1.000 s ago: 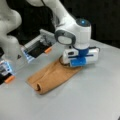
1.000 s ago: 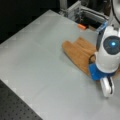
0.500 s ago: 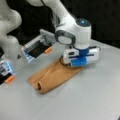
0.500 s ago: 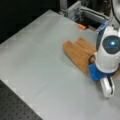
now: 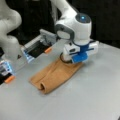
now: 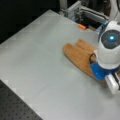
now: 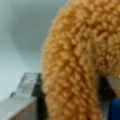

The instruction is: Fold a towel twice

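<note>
the arm is chunky glossy white with rounded joints, a glowing blue ring light on the wrist, plus bright blue plastic bits around the gripper.

A pale grey table fills both front views, lit evenly. Behind its far edge lies darkness. Near a front view's bottom-left corner, perhaps a dark perforated floor.

The hand sits on the folded towel's right end.
</note>
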